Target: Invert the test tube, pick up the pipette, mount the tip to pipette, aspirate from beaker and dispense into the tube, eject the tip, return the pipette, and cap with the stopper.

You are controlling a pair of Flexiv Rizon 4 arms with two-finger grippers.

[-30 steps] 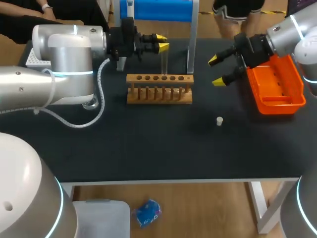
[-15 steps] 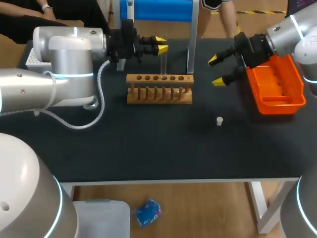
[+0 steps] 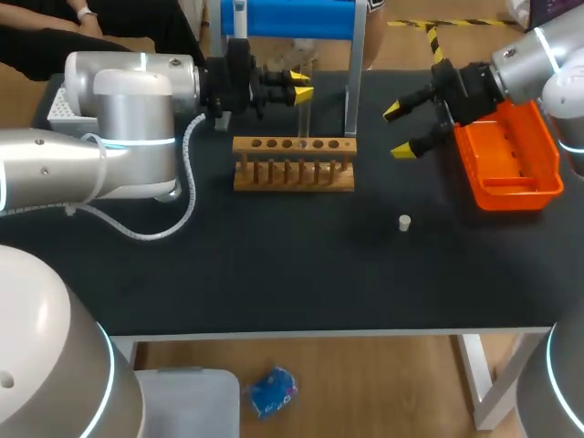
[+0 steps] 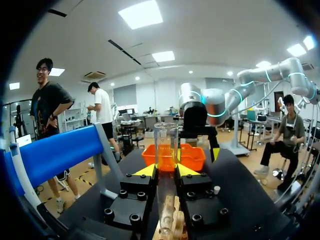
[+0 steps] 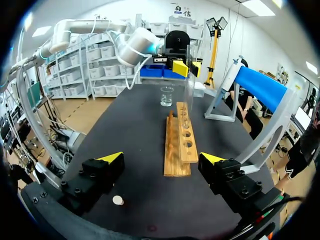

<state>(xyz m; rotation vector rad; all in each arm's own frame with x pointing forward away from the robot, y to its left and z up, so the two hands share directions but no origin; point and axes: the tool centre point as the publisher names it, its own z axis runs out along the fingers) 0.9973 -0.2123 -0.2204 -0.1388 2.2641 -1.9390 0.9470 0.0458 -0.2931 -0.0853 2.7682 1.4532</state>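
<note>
Left jaws are pinching the clear test tube [image 3: 302, 119] from both sides, holding it upright right over the wooden rack [image 3: 294, 172] (can't tell if its lower end is clear of the holes). Right jaws are spread wide with nothing in them, hovering just beside the orange bin [image 3: 511, 169], well apart from the rack. The little white stopper [image 3: 404, 222] sits on the dark tabletop [image 3: 274, 265], in front, between rack and bin. The beaker [image 5: 167, 96] stands past the rack's far end, going by the right wrist view.
</note>
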